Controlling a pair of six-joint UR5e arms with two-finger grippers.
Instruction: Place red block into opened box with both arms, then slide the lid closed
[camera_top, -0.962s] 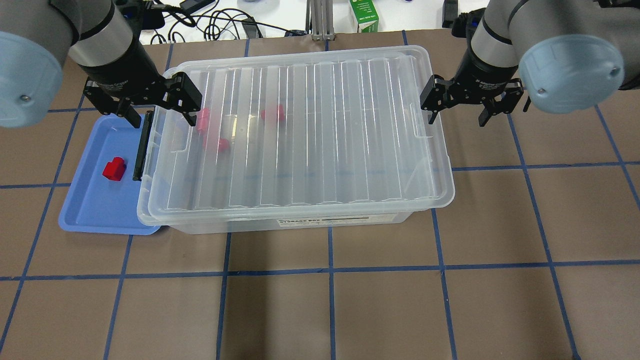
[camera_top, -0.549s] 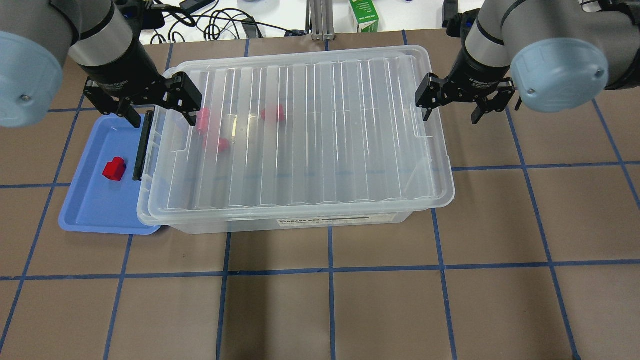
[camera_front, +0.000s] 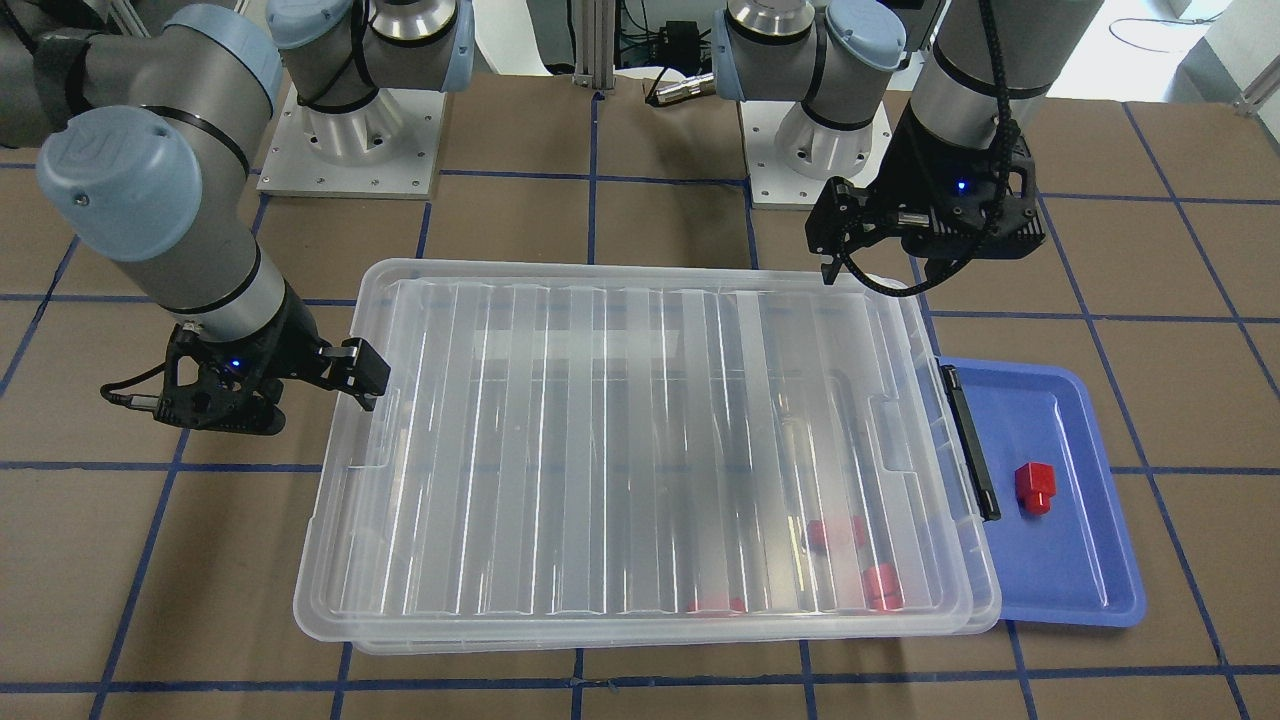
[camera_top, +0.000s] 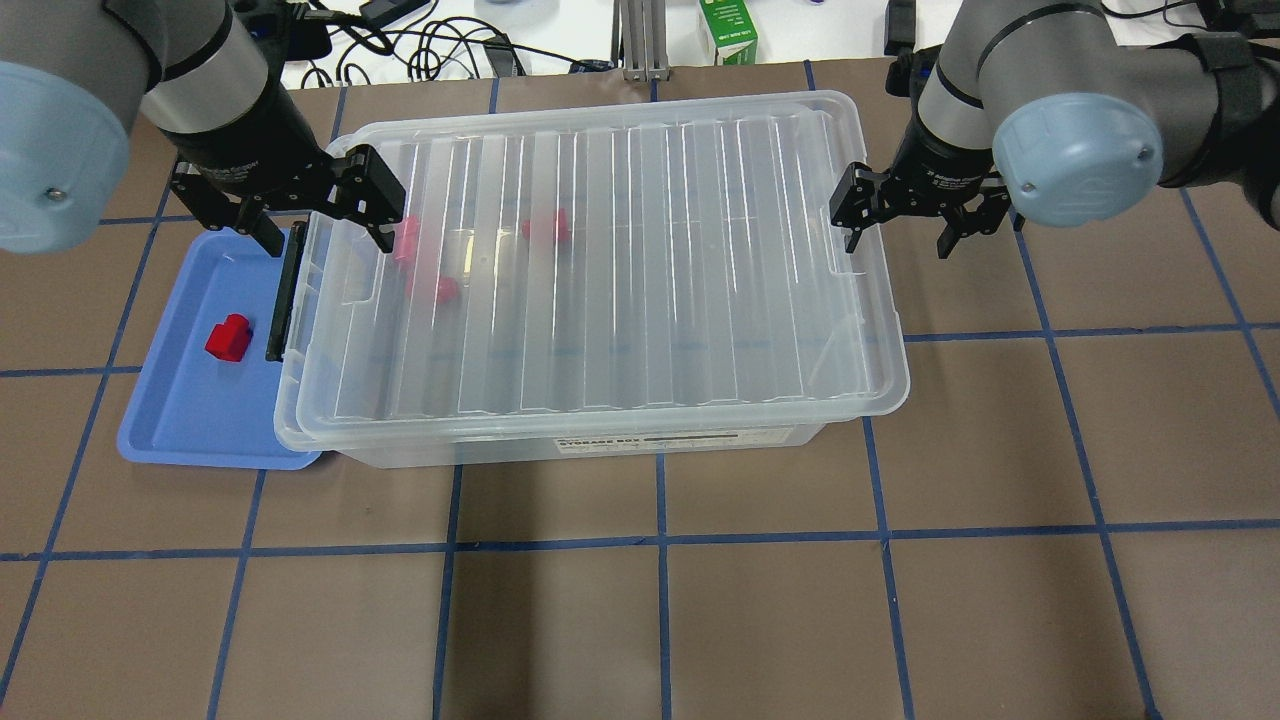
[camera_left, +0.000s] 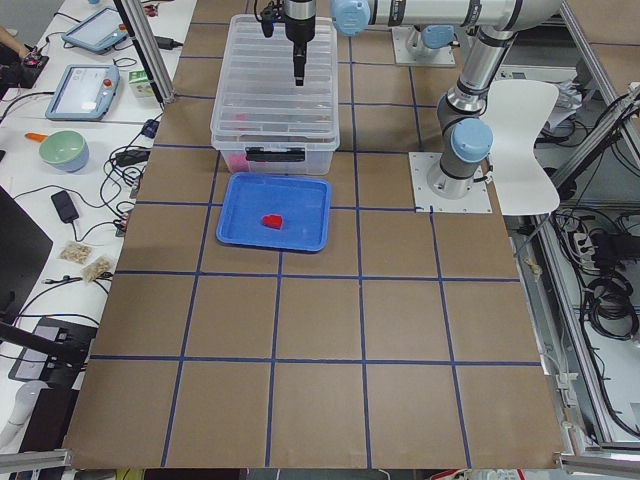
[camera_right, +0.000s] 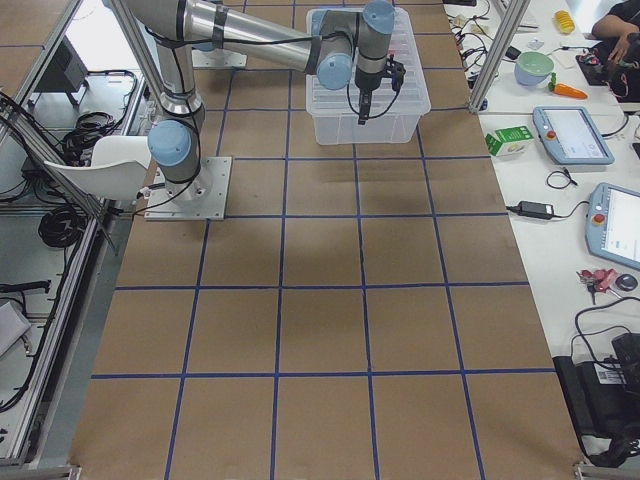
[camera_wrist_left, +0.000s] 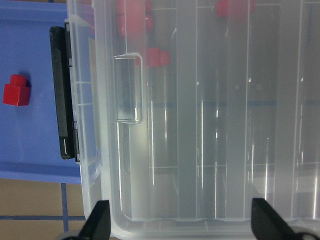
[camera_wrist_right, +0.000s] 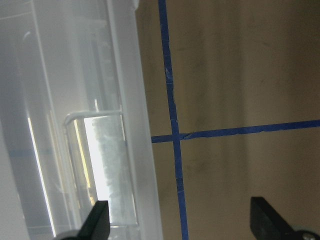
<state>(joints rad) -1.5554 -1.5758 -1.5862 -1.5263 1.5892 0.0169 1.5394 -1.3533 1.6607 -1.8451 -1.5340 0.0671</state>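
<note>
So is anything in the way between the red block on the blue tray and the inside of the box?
Yes. The lid lies over the box, covering almost its whole opening, so the red block on the blue tray has no way in from above.

Lid (camera_wrist_left: 210, 125) fills most of the view, blurred red pieces (camera_wrist_left: 134, 17) beneath at 12 o'clock. At 9 o'clock: black bar (camera_wrist_left: 62, 92), then red block (camera_wrist_left: 16, 90) on blue tray (camera_wrist_left: 30, 145). Gripper (camera_wrist_left: 180, 225) fingers spread, 5 and 7 o'clock.
</note>
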